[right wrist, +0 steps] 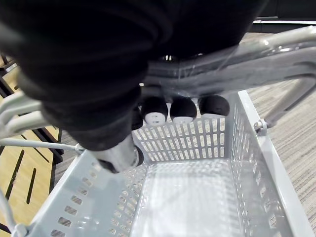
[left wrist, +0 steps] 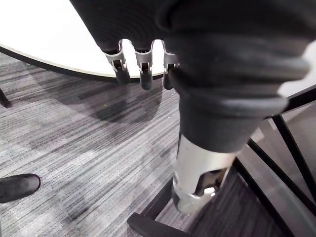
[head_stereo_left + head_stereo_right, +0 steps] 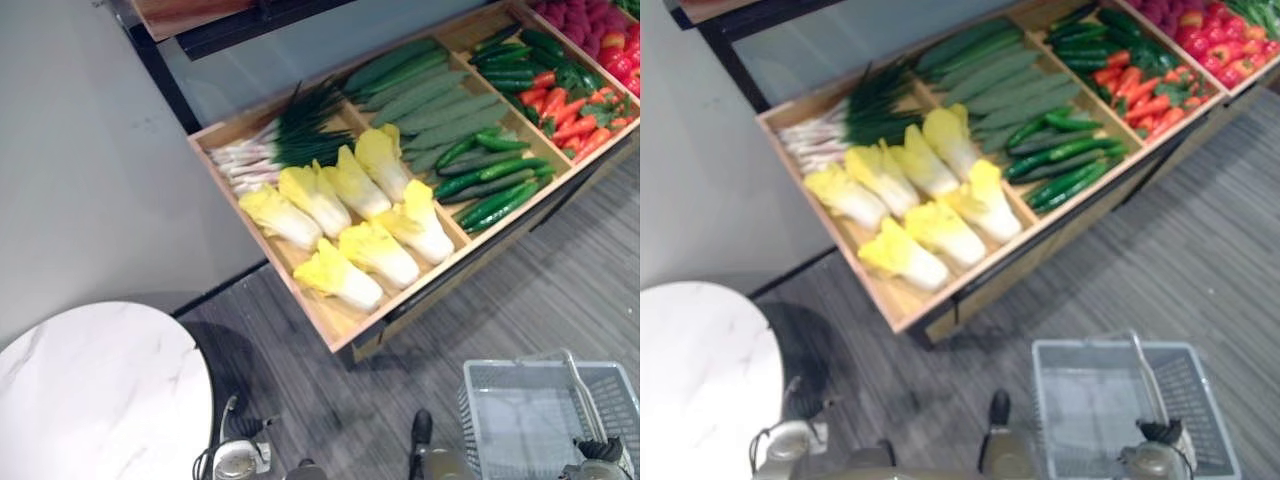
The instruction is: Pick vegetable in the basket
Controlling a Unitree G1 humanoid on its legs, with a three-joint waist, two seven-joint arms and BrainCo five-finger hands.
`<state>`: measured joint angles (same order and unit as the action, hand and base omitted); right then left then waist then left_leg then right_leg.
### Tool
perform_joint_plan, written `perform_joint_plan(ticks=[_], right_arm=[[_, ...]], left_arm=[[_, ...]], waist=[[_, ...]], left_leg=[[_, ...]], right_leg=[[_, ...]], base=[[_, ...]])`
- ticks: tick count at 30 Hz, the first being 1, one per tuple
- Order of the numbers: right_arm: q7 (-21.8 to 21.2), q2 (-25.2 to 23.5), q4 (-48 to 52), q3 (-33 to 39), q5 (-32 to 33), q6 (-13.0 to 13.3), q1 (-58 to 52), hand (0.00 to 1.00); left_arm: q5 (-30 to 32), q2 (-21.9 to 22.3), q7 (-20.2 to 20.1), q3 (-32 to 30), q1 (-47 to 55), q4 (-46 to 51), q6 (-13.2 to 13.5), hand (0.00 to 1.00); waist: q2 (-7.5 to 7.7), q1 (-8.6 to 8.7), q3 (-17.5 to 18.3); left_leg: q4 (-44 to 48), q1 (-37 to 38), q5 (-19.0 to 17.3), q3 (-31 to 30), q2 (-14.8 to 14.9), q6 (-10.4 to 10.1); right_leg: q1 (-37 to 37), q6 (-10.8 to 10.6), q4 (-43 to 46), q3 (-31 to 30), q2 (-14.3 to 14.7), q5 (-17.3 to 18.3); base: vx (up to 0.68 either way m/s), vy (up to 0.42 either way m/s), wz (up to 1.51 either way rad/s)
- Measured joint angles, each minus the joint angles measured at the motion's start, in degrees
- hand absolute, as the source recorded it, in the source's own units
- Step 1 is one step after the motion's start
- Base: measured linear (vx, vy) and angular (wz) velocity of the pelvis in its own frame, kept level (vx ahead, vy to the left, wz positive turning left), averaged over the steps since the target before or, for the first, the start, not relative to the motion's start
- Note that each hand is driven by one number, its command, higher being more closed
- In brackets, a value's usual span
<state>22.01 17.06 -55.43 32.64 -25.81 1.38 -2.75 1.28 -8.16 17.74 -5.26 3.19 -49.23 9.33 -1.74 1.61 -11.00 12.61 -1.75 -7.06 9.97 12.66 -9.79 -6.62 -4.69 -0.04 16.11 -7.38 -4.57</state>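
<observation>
Right hand [image 1: 182, 109] curled round the silver metal handle [image 1: 237, 64] of a pale grey perforated plastic basket [image 1: 247, 163]; left hand [image 2: 142, 64] hung with fingers loosely straight above grey ribbed carpet [image 2: 74, 148]; yellow-white leafy cabbages [image 3: 345, 235] lay in the near-left corner of the wooden display crate [image 3: 330, 322].

No legible text, label, brand, number or sign can be read on the wooden produce tray [image 3: 318, 312], the grey basket [image 3: 478, 425] or the round white worktop [image 3: 100, 390].
</observation>
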Motion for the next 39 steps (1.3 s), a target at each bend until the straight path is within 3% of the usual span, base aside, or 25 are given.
perform_joint_plan(ticks=[3, 4, 9, 13, 17, 22, 23, 24, 26, 33, 39], right_arm=[[0.80, 0.13, -0.08, 1.17, 1.67, 0.00, 0.01, 1.00], [0.83, 0.13, -0.07, 1.85, 2.20, 0.09, 0.34, 1.00], [0.88, 0.05, -0.80, 3.32, 3.46, 0.15, 0.51, 1.00], [0.87, 0.07, -0.80, 5.36, 3.40, 0.11, 0.28, 1.00], [0.55, -0.15, -0.51, 5.20, 3.35, 0.14, -1.01, 1.00], [0.15, 0.09, -0.49, 4.49, 3.33, 0.17, -2.73, 1.00], [0.12, 0.25, -0.49, 3.69, 3.33, 0.24, -2.92, 1.00], [0.06, 0.41, -0.49, 3.00, 3.33, 0.30, -3.14, 1.00], [-0.18, 0.76, -0.46, 2.06, 3.28, 0.65, -3.15, 1.00], [-1.39, 3.54, -0.21, -0.59, 3.19, 2.05, -3.04, 1.00], [-1.52, 6.17, 2.43, -4.44, 0.98, 3.02, -2.77, 1.00]], left_arm=[[0.14, 0.32, 1.40, -0.01, 1.20, 7.17, 0.15, 0.00], [0.21, 0.31, 2.25, 0.23, 1.72, 10.97, 0.12, 0.00], [8.32, -0.23, 2.65, 0.90, 5.02, 24.46, 0.50, 0.00], [12.86, -0.44, 2.61, 0.48, 8.81, 32.17, 1.65, 0.00], [16.47, -0.53, 3.71, -3.68, 11.58, 37.11, 1.68, 0.00], [23.93, -5.34, 6.95, -6.64, 11.57, 45.73, 2.09, 0.00], [25.20, -6.63, 6.94, -6.60, 11.58, 47.63, 2.56, 0.00], [26.38, -7.16, 6.95, -6.61, 11.59, 48.55, 2.78, 0.00], [29.09, -10.00, 6.92, -6.39, 10.96, 51.17, 4.60, 0.00], [31.54, -16.00, 6.84, -5.14, 7.54, 52.33, 6.59, 0.00], [32.71, -20.31, 5.15, 4.27, 4.13, 44.64, 7.81, 0.00]], waist=[[-0.31, -0.33, 0.16], [-1.13, -0.30, 0.67], [-1.73, -0.47, 0.94], [-2.80, -0.47, 1.67], [-2.08, -0.72, 2.72], [-2.24, -0.58, 4.04], [-2.81, -0.40, 4.47], [-2.29, -0.32, 4.31], [-2.63, -0.21, 5.12], [-2.70, -0.07, 5.47], [-2.31, 0.22, 5.36]], left_leg=[[-1.81, -0.07, 1.85, -1.74, -1.56, 0.15], [-3.79, 0.04, 2.00, -1.94, -1.79, 0.26], [-6.80, 1.02, 1.87, -2.45, -2.46, 0.21], [-7.59, 1.22, -1.60, -2.39, -2.49, 0.76], [-6.73, 2.22, -3.37, -1.09, -3.50, 1.33], [-6.52, 2.11, -3.52, -1.15, -3.37, 1.10], [-6.55, 2.22, -3.41, -1.16, -3.36, 0.97], [-6.60, 2.23, -3.42, -1.15, -3.36, 0.96], [-6.70, 2.60, -3.44, -0.91, -3.38, 0.98], [-6.97, 3.30, -3.54, -0.63, -3.63, 1.16], [-7.39, 3.99, -3.72, 0.93, -3.79, 1.21]], right_leg=[[0.39, 0.05, -0.86, 0.84, -1.07, -0.65], [0.05, 0.04, -1.87, 0.97, -1.00, -1.46], [0.18, -0.04, -3.39, 0.63, -1.11, -3.23], [0.38, -0.61, -5.55, 0.06, -0.69, -4.98], [1.25, -1.36, -6.05, -1.31, -1.70, -5.74], [1.21, -1.39, -6.05, -1.33, -1.59, -5.73], [1.17, -1.30, -6.04, -1.55, -1.56, -5.80], [1.07, -1.29, -6.04, -1.65, -1.56, -5.81], [1.09, -1.31, -6.03, -2.05, -1.50, -5.87], [1.30, -1.39, -6.03, -2.41, -1.61, -5.95], [0.62, -1.51, -6.05, -3.96, -1.51, -6.04]], base=[[-0.01, -0.003, 0.23], [-0.01, 0.046, 0.06], [-0.02, 0.060, -0.02], [-0.06, 0.077, -0.10], [-0.05, 0.063, -0.14], [0.01, 0.000, -0.01], [0.03, 0.002, -0.05], [0.04, 0.012, -0.07], [0.06, 0.017, -0.08], [0.03, 0.011, -0.02], [-0.01, 0.001, -0.12]])
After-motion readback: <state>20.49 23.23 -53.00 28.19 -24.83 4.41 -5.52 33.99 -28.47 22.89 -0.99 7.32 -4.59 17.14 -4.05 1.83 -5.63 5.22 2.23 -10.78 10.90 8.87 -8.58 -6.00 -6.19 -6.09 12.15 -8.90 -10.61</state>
